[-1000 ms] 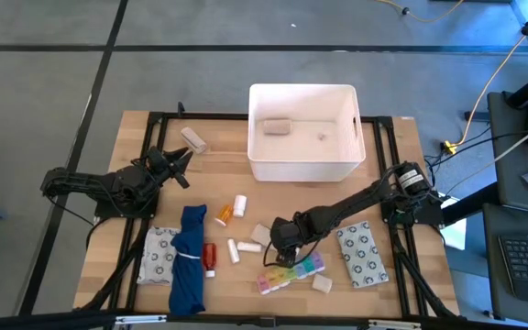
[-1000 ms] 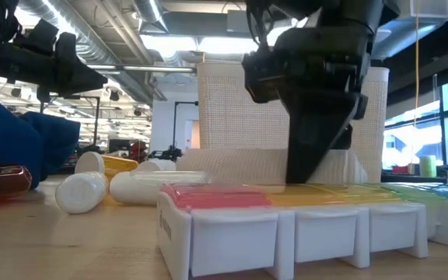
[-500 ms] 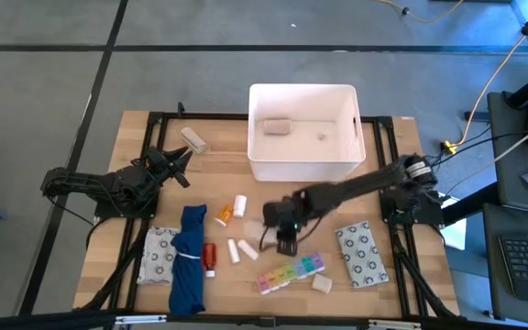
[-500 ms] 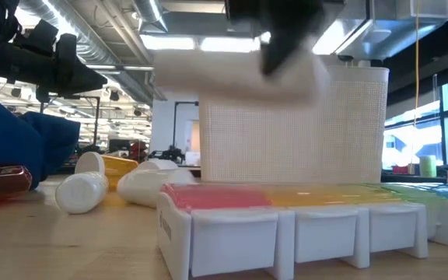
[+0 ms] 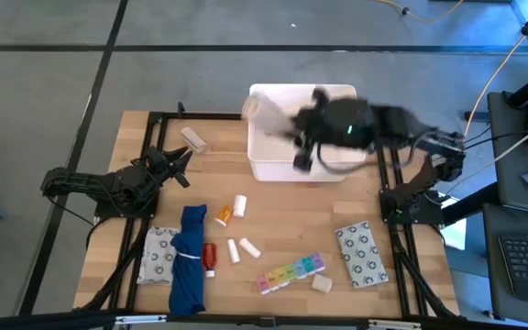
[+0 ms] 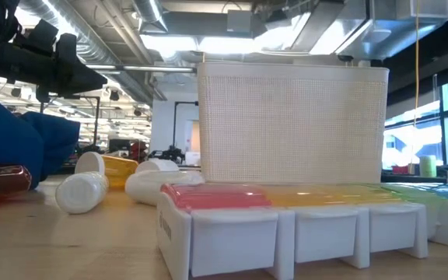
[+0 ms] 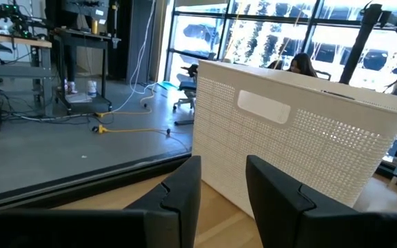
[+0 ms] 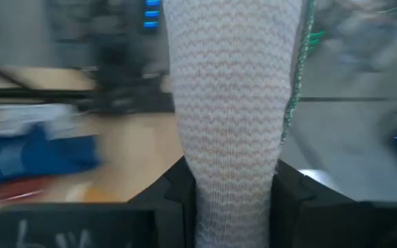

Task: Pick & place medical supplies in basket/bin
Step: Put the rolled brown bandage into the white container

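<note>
Blurred in the high view above the white rectangular plastic tub [image 5: 302, 170]: right gripper [image 5: 302, 158]. Clear only in the right wrist view: fingers [image 8: 178, 196] clamped on a white crinkled gauze roll [image 8: 231, 110], long axis running straight out between them. Left gripper [image 5: 178, 165] left of the tub, fingers slightly parted, holding nothing.

Supplies and tub [image 5: 266, 167] on wooden table [image 5: 282, 206]

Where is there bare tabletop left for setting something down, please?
Bare wood lies between the white tub and the pill organizer, and left of the tub around one gauze roll. It is crowded from the blue cloth to the small bottles.
</note>
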